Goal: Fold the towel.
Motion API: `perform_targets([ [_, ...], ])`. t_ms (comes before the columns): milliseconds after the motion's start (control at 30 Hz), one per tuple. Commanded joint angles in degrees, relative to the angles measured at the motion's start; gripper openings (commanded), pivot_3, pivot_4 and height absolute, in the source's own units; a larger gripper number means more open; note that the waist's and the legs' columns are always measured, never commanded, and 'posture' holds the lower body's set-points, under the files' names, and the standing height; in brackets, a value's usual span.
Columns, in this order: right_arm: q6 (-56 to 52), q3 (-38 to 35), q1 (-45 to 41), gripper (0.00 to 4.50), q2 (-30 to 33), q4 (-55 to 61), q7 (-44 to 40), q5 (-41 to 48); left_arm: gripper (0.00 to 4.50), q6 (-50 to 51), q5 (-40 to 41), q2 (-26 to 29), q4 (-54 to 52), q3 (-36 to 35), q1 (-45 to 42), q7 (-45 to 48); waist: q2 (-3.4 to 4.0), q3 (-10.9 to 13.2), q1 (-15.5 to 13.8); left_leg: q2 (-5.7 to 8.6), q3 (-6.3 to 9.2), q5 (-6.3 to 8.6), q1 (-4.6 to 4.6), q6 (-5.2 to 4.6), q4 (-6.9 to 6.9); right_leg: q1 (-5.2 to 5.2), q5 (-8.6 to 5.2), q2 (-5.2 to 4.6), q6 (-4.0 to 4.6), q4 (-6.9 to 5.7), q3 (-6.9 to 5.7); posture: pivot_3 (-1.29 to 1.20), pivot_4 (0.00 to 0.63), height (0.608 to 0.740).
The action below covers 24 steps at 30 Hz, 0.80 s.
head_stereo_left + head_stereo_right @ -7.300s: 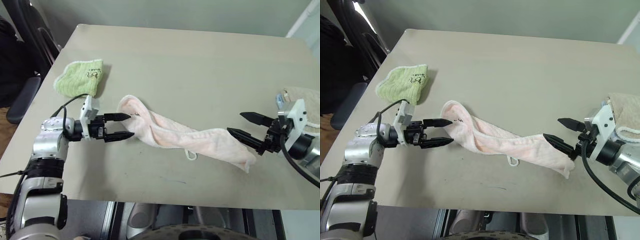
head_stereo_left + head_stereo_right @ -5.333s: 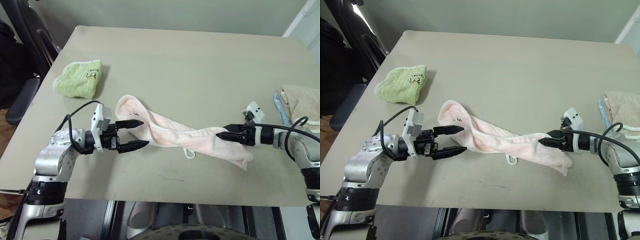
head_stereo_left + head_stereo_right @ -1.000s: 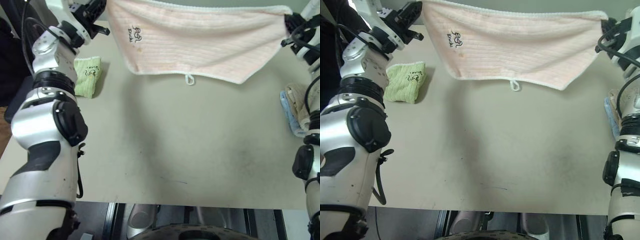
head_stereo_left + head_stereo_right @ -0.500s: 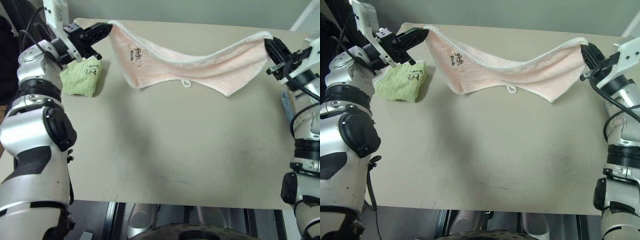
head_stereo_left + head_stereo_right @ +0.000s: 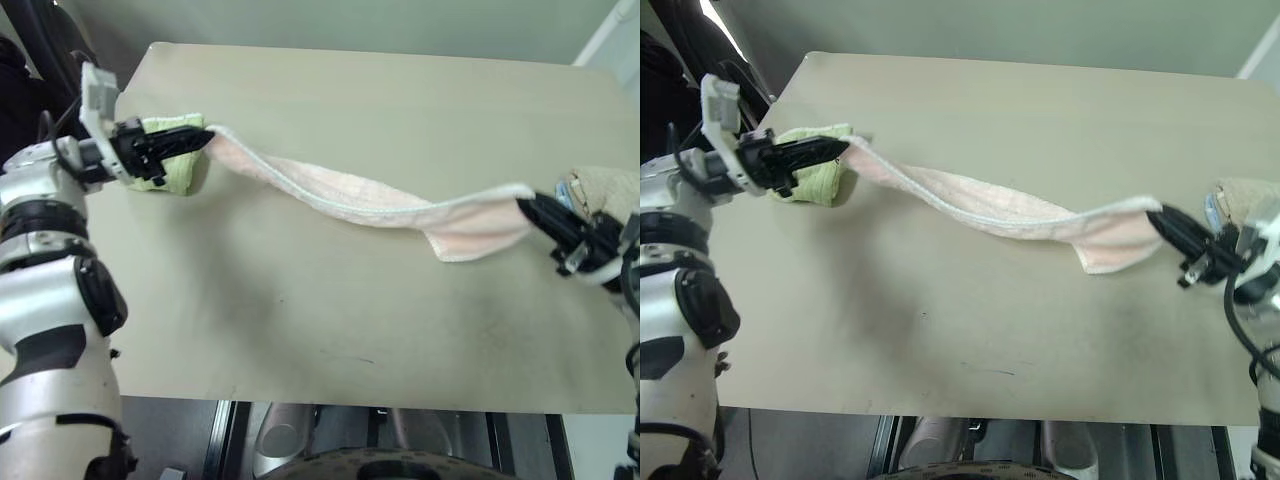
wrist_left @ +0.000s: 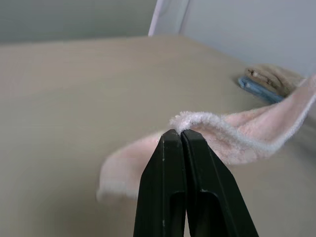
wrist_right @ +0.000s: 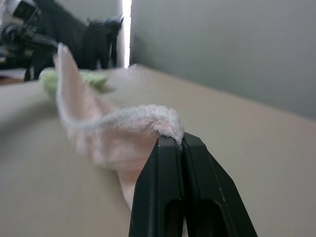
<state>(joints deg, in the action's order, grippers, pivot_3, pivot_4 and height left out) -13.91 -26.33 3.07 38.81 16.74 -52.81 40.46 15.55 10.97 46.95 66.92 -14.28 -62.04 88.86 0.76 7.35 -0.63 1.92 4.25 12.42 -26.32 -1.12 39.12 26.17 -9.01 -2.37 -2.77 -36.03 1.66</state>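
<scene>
1. The pale pink terry-cloth towel (image 5: 380,205) is strung out in a long sagging band across the beige surface (image 5: 330,300), one end up by the light green folded towel (image 5: 170,172), the far end well away from it near the surface's right edge.

2. The left gripper (image 5: 200,138) is clamped tight on a corner of the pink towel, just above the green towel. In the left wrist view its black fingers (image 6: 165,187) are pressed together with only the white-trimmed hem pinched between them.

3. The right gripper (image 5: 527,208) is likewise closed hard on the opposite corner, well apart from the green towel and just beside the beige and blue stacked towels (image 5: 600,192). The right wrist view has the hem curling over the closed fingertips (image 7: 170,148).

4. The cloth between the two grips dips toward the surface. Its middle looks to be resting there, far from the green towel, though exactly where it touches is hard to call.

5. Progress, as I judge it: both corners are secured and the towel is stretched lengthwise, but no fold is in place. It reads as twisted and bunched rather than flat.

6. Left to do, on my reading: lay it flat on the open surface beside the green towel, bring one end over the other, align the edges and let go.
</scene>
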Motion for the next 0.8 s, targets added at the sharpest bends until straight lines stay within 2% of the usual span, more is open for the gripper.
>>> perform_targets([
  [33,1.61,-3.0,3.29,0.0,-0.01,4.48,-1.97,1.82,0.02,3.51,2.09,3.3,-5.52,0.4,3.16,3.64,0.0,0.0,0.18,0.0,0.0,0.01,0.07,-0.01,-0.01,-0.05,0.0,0.0,0.01,0.0,0.03,0.0,0.15,0.733],
  [167,2.51,-3.52,9.38,0.0,-0.1,7.14,-5.37,1.91,0.02,5.95,2.1,7.11,-7.47,0.95,8.71,3.3,-0.03,-0.02,0.23,0.0,0.04,0.2,0.54,-0.24,-0.02,-0.52,-0.36,0.02,0.57,0.0,0.02,0.0,0.15,0.733],
  [300,4.8,-2.29,12.19,0.0,0.08,6.86,-7.81,-0.59,0.02,5.33,1.94,9.38,-10.12,4.03,14.95,3.64,-0.03,-0.02,0.24,0.02,0.07,0.25,0.79,-0.28,-0.01,-0.78,-0.37,0.03,0.57,0.03,0.05,0.0,0.15,0.733],
  [533,6.33,-0.28,16.47,0.0,0.48,9.63,-10.93,-1.9,0.02,3.41,1.93,14.03,-8.53,6.43,24.23,3.64,-0.07,-0.04,0.25,0.01,0.22,0.39,0.91,-0.35,-0.06,-0.84,-0.32,0.11,0.69,-0.04,0.03,0.0,0.15,0.733],
  [800,8.17,-1.41,23.45,0.0,2.27,12.38,-16.23,-3.11,0.02,2.49,3.5,16.12,-8.91,8.45,24.65,3.64,-0.26,-0.16,-0.11,0.03,0.27,0.83,0.89,0.41,-0.06,-0.87,-0.34,0.11,0.71,0.0,0.03,0.0,0.15,0.733],
])
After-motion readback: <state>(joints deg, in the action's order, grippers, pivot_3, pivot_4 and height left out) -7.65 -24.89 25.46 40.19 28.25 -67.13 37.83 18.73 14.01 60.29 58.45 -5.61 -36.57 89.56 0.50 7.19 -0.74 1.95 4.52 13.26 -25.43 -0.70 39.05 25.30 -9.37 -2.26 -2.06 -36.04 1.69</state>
